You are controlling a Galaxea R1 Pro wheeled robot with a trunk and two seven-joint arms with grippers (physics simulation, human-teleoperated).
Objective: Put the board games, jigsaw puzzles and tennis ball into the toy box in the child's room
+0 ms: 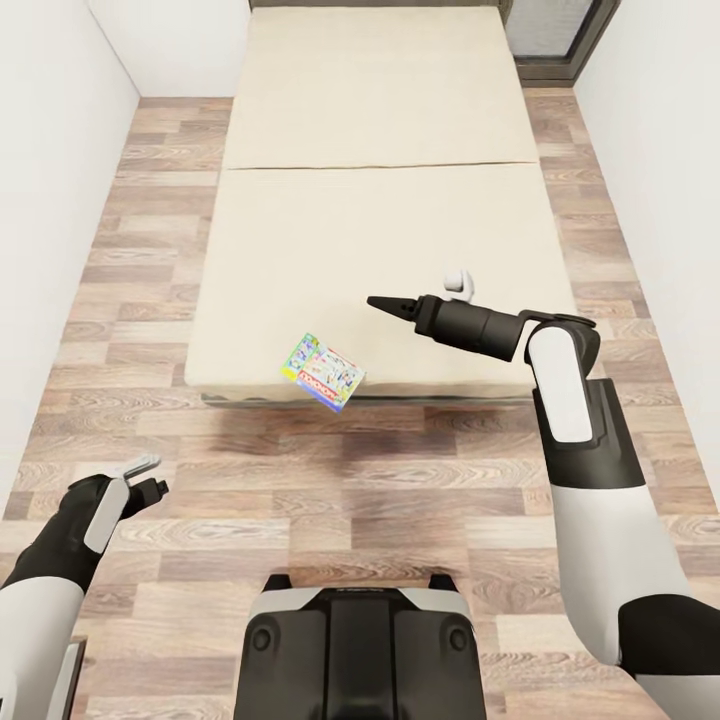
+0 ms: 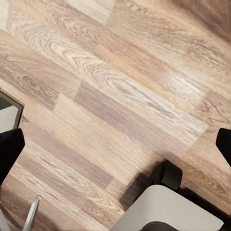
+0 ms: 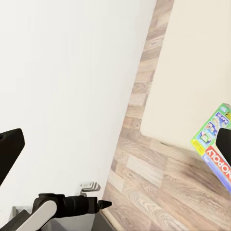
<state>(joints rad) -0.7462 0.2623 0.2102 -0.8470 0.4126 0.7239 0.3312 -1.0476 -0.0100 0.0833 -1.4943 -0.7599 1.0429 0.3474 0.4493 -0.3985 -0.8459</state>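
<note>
A green-bordered board game (image 1: 322, 372) with a red logo lies tilted at the front edge of the cream bed (image 1: 380, 150), one corner past the edge. In the right wrist view the same board game (image 3: 211, 139) sits at the bed's corner. My right gripper (image 1: 385, 303) reaches out low over the bed's front part, a little to the right of the game and apart from it. Its fingertips (image 3: 9, 149) stand wide apart, so it is open and empty. My left gripper (image 1: 150, 490) hangs over the wood floor at the lower left, open (image 2: 115, 144) with nothing in it.
Wood-plank floor (image 1: 300, 480) lies between my base (image 1: 360, 650) and the bed. White walls (image 1: 50, 150) close in on both sides. A dark-framed glass pane (image 1: 555, 30) shows at the far right behind the bed.
</note>
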